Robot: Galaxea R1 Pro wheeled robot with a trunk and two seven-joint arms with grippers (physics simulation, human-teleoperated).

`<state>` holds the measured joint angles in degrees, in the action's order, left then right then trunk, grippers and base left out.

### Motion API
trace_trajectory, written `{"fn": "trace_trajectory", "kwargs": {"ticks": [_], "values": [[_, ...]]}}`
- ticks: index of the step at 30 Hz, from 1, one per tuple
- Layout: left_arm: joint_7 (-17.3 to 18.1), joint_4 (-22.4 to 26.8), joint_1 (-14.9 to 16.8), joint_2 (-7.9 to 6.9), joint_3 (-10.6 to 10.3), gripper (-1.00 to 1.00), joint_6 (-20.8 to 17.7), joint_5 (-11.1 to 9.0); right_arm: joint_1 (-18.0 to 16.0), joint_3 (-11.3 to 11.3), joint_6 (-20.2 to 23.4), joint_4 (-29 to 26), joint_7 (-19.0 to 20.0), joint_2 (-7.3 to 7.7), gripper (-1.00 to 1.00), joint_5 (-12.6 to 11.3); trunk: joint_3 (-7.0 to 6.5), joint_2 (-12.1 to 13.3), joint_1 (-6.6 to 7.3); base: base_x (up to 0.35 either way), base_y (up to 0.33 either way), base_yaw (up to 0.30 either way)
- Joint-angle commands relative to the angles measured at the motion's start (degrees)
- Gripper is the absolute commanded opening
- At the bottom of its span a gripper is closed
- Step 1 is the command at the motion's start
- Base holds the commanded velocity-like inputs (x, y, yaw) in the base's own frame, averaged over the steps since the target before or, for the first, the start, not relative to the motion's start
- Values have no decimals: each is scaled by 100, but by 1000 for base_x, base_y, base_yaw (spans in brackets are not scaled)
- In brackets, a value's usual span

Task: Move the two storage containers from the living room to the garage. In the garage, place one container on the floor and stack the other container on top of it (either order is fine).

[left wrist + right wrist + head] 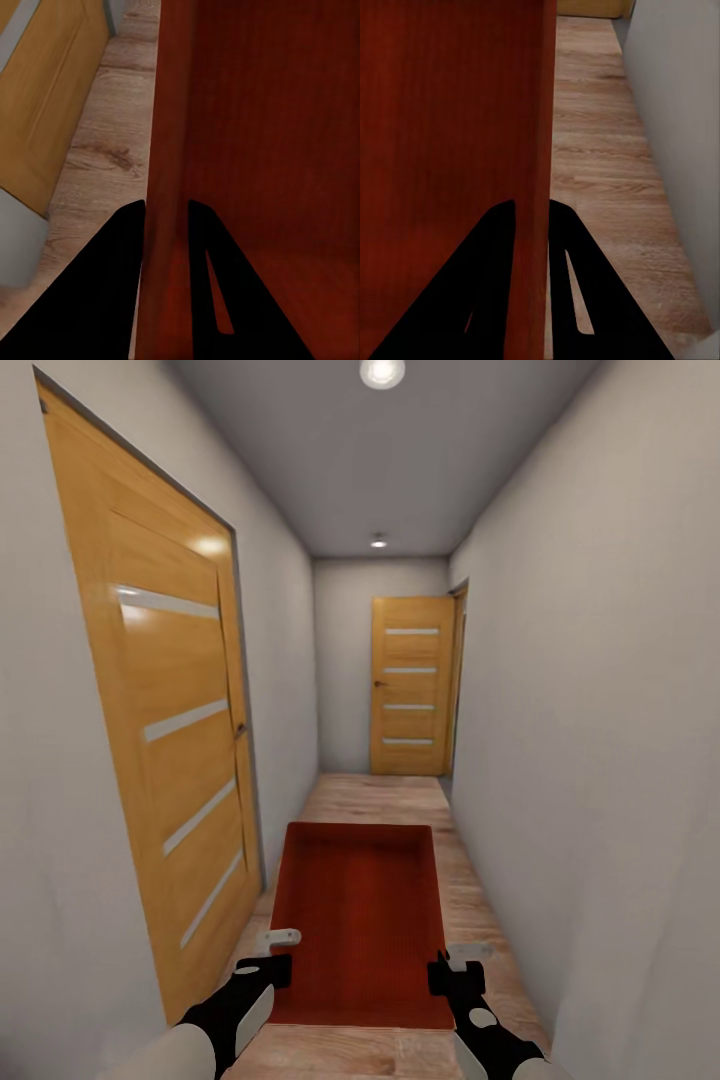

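Note:
One red-orange storage container (360, 920) hangs level over the light wood plank floor of a narrow hallway, held between both arms. My left gripper (275, 960) is shut on its left wall (169, 150), one black finger on each side of the wall. At the opposite side my right gripper (445, 968) pinches the right wall (540, 112) the same way. The container's inside (450, 112) looks empty. The second storage container is out of view. The garage and its concrete floor are out of view too.
A wood-panelled door (170, 740) stands shut close on the left. Another door (412, 685) stands open against the far end wall of the hallway, beside an opening on the right. A plain wall (600, 760) runs close along the right. Wood flooring (380, 795) stretches ahead.

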<state>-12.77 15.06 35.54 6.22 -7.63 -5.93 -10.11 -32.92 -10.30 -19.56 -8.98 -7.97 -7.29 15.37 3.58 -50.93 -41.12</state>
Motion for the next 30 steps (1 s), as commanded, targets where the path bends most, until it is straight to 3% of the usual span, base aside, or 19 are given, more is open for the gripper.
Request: {"fn": "trace_trajectory", "kwargs": {"ticks": [1, 30], "values": [[-76, 33, 6, -50, 86, -100, -40, 103, -4, -183, -21, 10, -20, -1, -100, 27, 9, -6, -4, 322, 0, 0], [-76, 24, 2, -77, 86, -100, -40, 101, -4, -183, -21, 10, -20, -1, -100, 21, 9, -6, -4, 322, 0, 0]]}}
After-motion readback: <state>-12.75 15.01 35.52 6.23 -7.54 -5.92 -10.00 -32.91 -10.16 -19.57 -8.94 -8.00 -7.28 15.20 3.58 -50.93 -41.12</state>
